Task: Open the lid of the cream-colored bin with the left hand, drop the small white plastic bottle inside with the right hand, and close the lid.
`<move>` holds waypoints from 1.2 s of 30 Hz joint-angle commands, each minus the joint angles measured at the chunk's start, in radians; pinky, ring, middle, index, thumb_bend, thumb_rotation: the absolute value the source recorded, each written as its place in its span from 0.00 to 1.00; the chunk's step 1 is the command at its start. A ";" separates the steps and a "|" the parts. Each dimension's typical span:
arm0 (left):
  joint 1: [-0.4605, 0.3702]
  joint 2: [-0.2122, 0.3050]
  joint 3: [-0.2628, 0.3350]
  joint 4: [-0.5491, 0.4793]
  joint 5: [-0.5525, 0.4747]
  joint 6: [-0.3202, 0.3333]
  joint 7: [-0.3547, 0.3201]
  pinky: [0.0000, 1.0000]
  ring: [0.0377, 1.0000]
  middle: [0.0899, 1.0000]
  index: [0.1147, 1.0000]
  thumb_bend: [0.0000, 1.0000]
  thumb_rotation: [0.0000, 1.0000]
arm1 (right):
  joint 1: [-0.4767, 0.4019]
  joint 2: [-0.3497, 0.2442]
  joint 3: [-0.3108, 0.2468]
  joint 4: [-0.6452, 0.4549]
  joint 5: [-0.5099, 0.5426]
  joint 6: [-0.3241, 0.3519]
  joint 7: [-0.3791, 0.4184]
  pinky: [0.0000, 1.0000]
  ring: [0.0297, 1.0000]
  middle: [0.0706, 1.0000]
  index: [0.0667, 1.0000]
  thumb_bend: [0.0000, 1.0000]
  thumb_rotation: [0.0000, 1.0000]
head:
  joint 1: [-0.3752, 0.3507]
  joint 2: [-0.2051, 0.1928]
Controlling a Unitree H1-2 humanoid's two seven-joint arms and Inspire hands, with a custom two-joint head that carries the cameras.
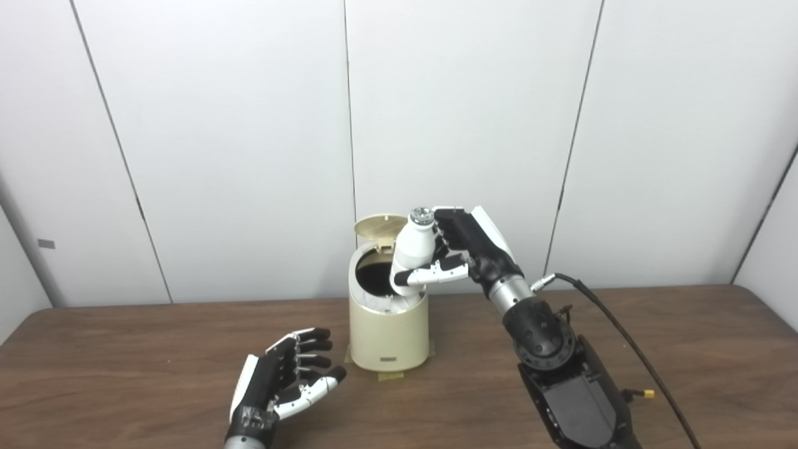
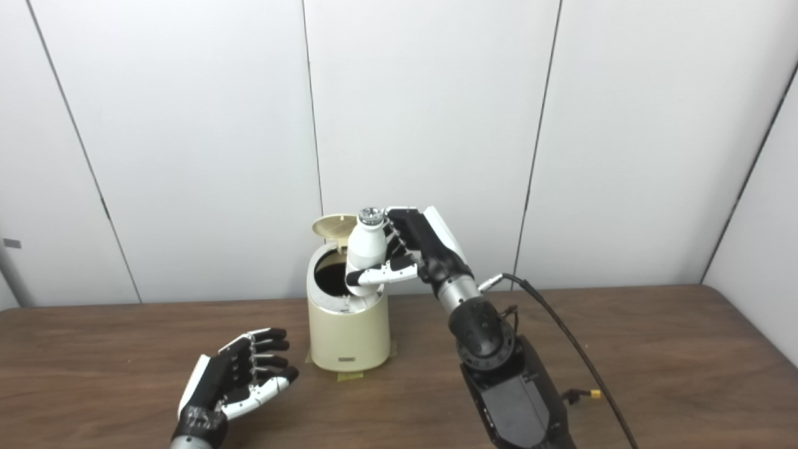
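Right hand has its fingers wrapped round the bottle, held upright just over the open bin with the lid flipped up behind, while the left hand hovers above the table, fingers spread, empty.

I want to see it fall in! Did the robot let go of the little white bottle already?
No, the right hand grips the white bottle above the open bin.

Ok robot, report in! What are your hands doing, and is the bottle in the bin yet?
Left hand open, low beside bin. Right hand shut on white bottle, held over the opening. Lid up. Nothing blocking.
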 commanded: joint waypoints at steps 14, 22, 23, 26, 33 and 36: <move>-0.027 -0.012 -0.005 -0.062 0.010 0.000 0.015 0.56 0.62 0.68 0.70 0.66 0.07 | -0.108 0.020 0.016 0.079 -0.030 -0.059 -0.052 0.30 0.34 0.40 0.48 0.53 0.00 | 0.005 0.011; -0.020 -0.014 -0.008 -0.075 0.013 0.007 0.014 0.56 0.62 0.68 0.69 0.66 0.07 | -0.126 0.030 0.007 0.157 -0.014 -0.149 -0.082 0.30 0.36 0.44 0.49 0.52 0.00 | 0.007 0.016; -0.019 -0.014 -0.008 -0.077 0.013 0.009 0.014 0.56 0.62 0.68 0.70 0.66 0.07 | -0.129 0.030 0.008 0.166 -0.016 -0.158 -0.087 0.30 0.36 0.44 0.49 0.52 0.00 | 0.007 0.016; -0.016 -0.015 -0.009 -0.084 0.013 0.013 0.014 0.55 0.62 0.68 0.70 0.66 0.07 | -0.145 0.036 0.008 0.205 -0.018 -0.175 -0.108 0.30 0.36 0.45 0.49 0.52 0.00 | 0.008 0.018; -0.008 -0.018 -0.011 -0.094 0.007 0.019 0.010 0.54 0.62 0.69 0.70 0.65 0.06 | -0.170 0.040 0.005 0.252 -0.010 -0.170 -0.119 0.29 0.37 0.45 0.49 0.52 0.00 | 0.011 0.025; -0.006 -0.019 -0.012 -0.098 0.004 0.025 0.009 0.53 0.62 0.69 0.70 0.65 0.05 | -0.174 0.042 0.004 0.266 -0.008 -0.164 -0.121 0.29 0.37 0.45 0.48 0.52 0.00 | 0.011 0.029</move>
